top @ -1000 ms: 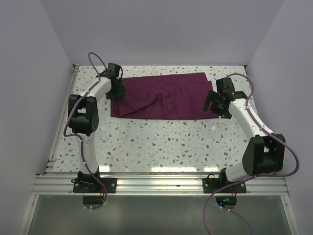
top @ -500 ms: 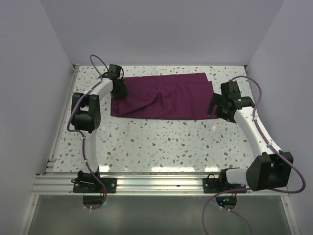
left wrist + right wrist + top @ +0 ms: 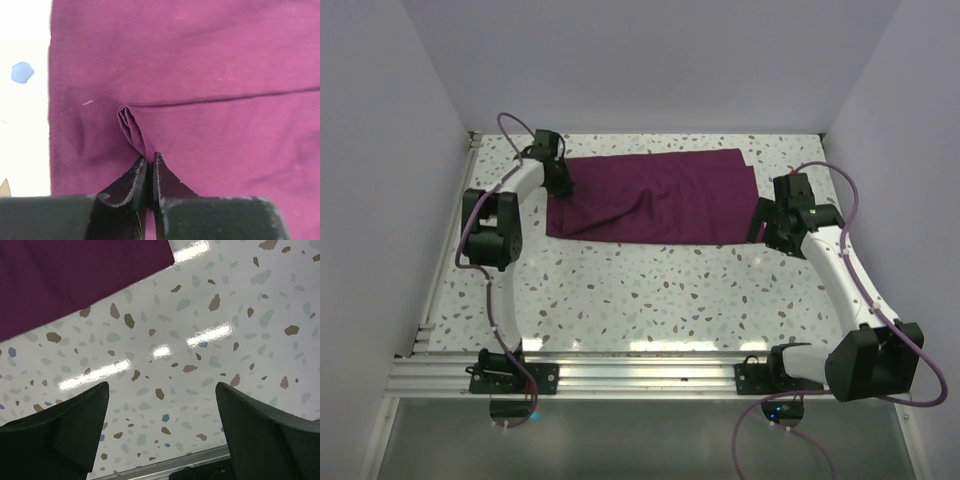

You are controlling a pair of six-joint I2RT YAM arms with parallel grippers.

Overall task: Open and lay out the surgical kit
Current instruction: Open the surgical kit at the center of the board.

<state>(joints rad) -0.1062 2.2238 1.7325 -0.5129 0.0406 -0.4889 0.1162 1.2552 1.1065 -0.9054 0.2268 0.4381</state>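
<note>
Left hand pinching the dark purple-maroon cloth wrap, right hand empty beside it.

From above, the wrap lies folded flat at the back of the speckled terrazzo worktop, with the left hand on its left edge and the right hand just off its right end; no tray or instruments show. Left wrist view: the left hand is clamped tight on a small raised pleat of the wrap, so I'd lift gently and peel across, checking that only the top layer comes. Right wrist view: the right hand is spread wide over bare worktop, the wrap's corner close by; pinning that corner would probably stop the bundle sliding.
</note>
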